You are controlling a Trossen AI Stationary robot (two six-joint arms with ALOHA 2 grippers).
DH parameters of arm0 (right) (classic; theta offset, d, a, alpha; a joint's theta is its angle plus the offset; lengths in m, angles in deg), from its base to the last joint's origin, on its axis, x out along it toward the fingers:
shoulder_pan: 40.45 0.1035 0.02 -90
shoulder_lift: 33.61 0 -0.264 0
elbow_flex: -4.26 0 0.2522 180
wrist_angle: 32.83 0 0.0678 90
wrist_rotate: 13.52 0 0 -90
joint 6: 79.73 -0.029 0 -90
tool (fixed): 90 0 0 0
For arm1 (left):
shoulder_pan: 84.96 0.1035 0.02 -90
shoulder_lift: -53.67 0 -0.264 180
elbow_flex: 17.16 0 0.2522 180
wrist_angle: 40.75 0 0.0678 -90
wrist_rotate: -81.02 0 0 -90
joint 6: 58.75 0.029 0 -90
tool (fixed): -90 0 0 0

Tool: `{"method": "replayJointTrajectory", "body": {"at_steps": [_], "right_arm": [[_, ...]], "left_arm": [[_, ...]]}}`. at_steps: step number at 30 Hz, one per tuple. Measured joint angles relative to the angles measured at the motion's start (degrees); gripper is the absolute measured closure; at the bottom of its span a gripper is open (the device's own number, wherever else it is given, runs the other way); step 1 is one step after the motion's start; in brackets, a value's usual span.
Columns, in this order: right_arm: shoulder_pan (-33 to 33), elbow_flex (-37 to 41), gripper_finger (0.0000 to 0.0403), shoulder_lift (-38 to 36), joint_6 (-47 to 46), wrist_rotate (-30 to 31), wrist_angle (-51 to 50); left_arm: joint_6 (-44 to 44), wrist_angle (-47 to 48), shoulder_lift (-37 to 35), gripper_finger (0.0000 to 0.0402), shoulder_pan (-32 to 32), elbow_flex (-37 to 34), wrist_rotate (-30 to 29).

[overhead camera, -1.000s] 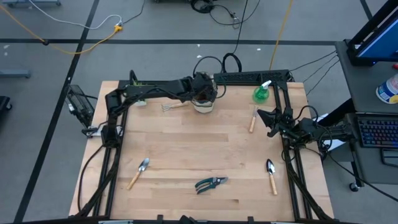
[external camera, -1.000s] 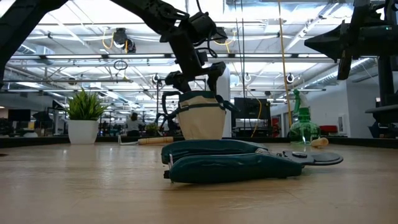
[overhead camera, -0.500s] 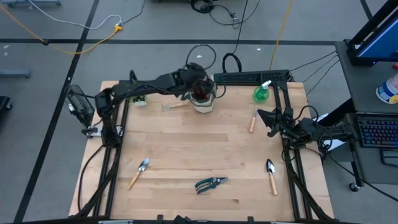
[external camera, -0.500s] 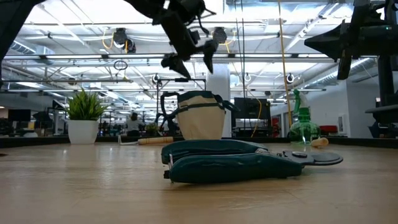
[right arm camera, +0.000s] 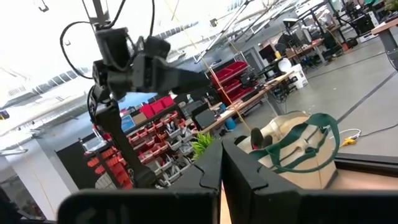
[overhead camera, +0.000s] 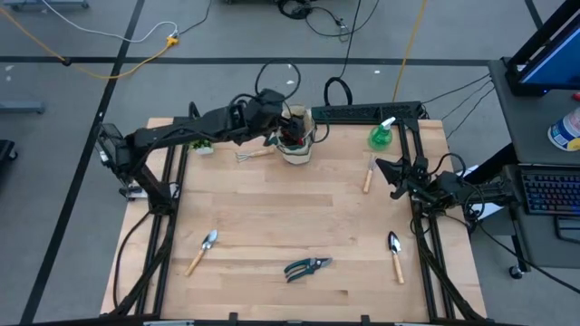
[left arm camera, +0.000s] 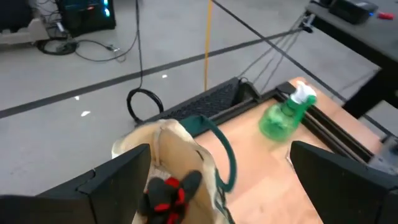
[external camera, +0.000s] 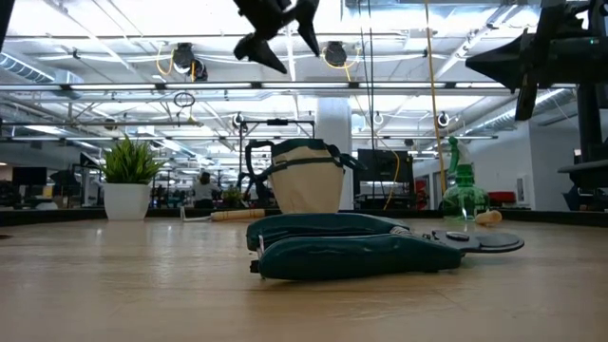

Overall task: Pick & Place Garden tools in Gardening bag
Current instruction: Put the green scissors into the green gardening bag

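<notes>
The left gripper (overhead camera: pixel 283 127) is positioned at the far edge of the table (overhead camera: pixel 272 217), jaws spread, well above the gardening bag (overhead camera: pixel 297 145). A red and dark item (overhead camera: pixel 293 139) lies inside the bag. A small rake (overhead camera: pixel 251 155) lies just left of the bag. A green spray bottle (overhead camera: pixel 381 136) stands near the far right corner. A wooden-handled tool (overhead camera: pixel 368 177) lies in front of the bottle. The right gripper (overhead camera: pixel 381 167), jaws closed, rests at the right edge beside that tool. Near the front edge lie a trowel (overhead camera: pixel 203 249) on the left, pruning shears (overhead camera: pixel 306 268) at centre, and a dark-bladed trowel (overhead camera: pixel 396 254) on the right
</notes>
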State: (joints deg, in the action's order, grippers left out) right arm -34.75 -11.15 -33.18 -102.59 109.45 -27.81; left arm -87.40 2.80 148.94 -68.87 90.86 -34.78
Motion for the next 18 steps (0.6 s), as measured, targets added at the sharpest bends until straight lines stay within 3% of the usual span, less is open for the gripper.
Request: {"method": "replayJointTrajectory", "body": {"at_steps": [9, 18], "right_arm": [[0.0, 0.0, 0.0403, 0.0, 0.0, 0.0, 0.3], [0.0, 0.0, 0.0403, 0.0, -0.6, 0.0, 0.2]], "left_arm": [[5.7, 7.4, -2.1, 0.0009, -3.2, 0.0, 4.7], [4.6, 13.0, -1.9, 0.0009, -4.7, 0.0, 5.4]]}}
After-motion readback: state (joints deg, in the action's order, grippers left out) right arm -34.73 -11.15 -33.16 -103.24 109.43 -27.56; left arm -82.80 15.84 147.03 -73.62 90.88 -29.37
